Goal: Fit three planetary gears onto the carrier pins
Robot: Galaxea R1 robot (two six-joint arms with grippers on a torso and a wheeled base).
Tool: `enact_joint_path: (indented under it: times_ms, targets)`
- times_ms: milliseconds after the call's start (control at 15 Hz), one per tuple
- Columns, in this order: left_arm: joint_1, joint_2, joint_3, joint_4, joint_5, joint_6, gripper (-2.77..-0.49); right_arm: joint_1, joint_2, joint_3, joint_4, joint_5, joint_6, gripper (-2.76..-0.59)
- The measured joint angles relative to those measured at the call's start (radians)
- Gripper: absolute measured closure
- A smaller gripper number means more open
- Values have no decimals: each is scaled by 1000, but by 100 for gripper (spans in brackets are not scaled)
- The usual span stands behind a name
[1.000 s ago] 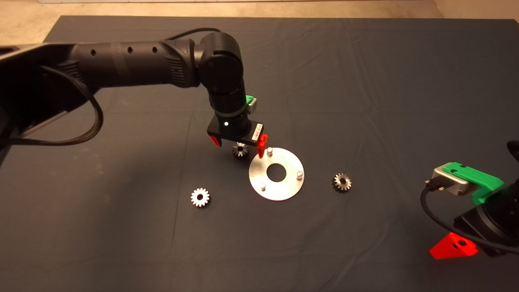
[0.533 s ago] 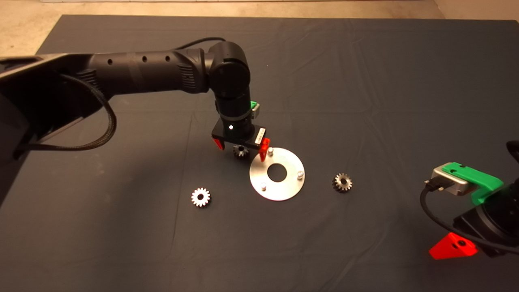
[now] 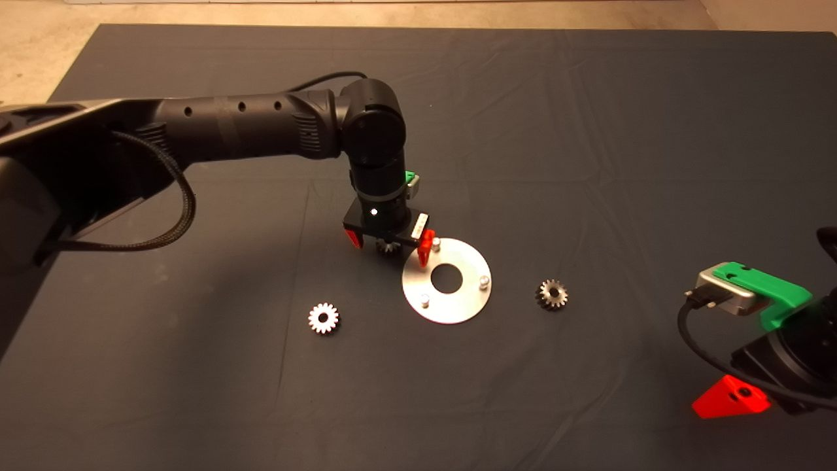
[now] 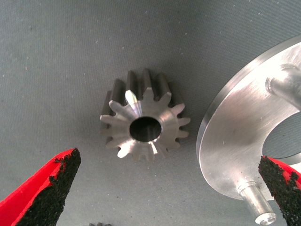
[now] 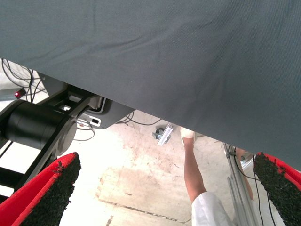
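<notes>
Three planetary gears lie flat on the mat: one (image 3: 388, 248) just left of the disc, one (image 3: 324, 318) at the front left, one (image 3: 552, 294) to the right. The shiny disc (image 3: 458, 305) carries three bare upright carrier pins (image 3: 435, 243) (image 3: 483, 281) (image 3: 424, 301). My left gripper (image 3: 390, 243) hangs open, low over the first gear, one finger on each side. In the left wrist view this gear (image 4: 143, 125) lies between the spread fingertips (image 4: 51, 188), beside the disc's rim (image 4: 235, 146) and a pin (image 4: 256, 209). My right gripper (image 3: 729, 398) waits open at the lower right edge.
The dark mat (image 3: 588, 131) covers the table, with bare floor beyond its far edge. The right wrist view shows the mat's underside edge (image 5: 178, 61), floor, a black robot base (image 5: 37, 127) and a person's leg (image 5: 195, 165).
The left gripper has come down closer over the gear beside the disc, still open. Gears, disc and the right arm have not moved.
</notes>
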Motion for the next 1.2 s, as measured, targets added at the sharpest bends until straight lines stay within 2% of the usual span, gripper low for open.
enact_joint_path:
  times_ms: [333,733,933,1200]
  targets:
    - [0,-1,-39,1,0,8,-275,0,0,0,0,0,0,-275]
    - [0,0,-40,1,0,20,-275,0,0,0,0,0,0,-275]
    - [0,0,-40,1,-16,20,-267,0,0,0,0,0,0,-275]
    - [0,-6,-41,1,-21,20,-267,0,0,0,0,0,0,-275]
